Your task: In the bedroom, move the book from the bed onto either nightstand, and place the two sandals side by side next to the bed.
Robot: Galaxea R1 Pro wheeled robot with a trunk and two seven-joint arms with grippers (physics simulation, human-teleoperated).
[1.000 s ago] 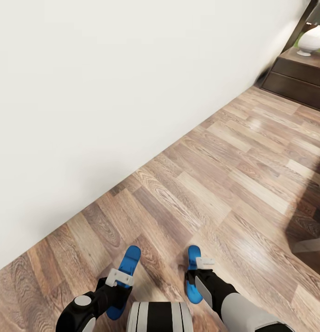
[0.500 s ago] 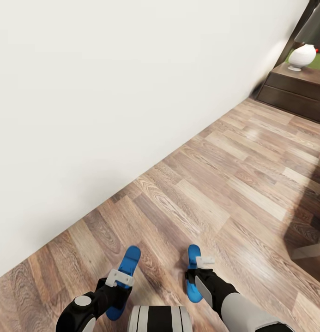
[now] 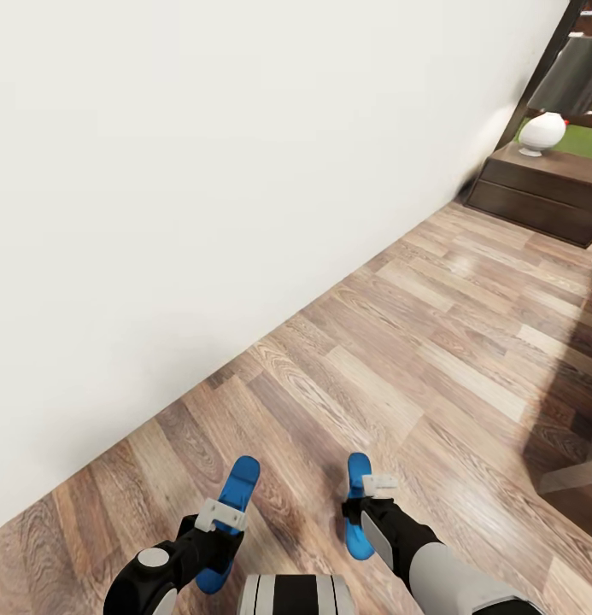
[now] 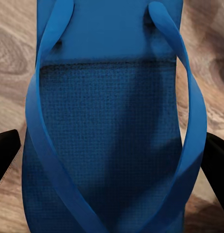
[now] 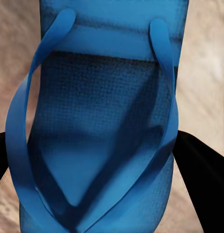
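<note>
Each hand carries one bright-blue sandal above the wood-plank floor. My left gripper is shut on the left sandal, whose sole and straps show up close in the left wrist view between the black fingers. My right gripper is shut on the right sandal, seen close in the right wrist view with a black finger beside it. A dark-brown nightstand stands far off at the upper right. The book is out of view.
A long white wall runs diagonally along the left. A lamp with a white rounded base sits on the nightstand, with a dark window frame behind it. A pale corner of something juts in at the right edge. Bare plank floor lies ahead.
The whole picture has shifted, so the camera moved: the nightstand and lamp now sit further left and lower. Both grippers hold their sandals as before.
</note>
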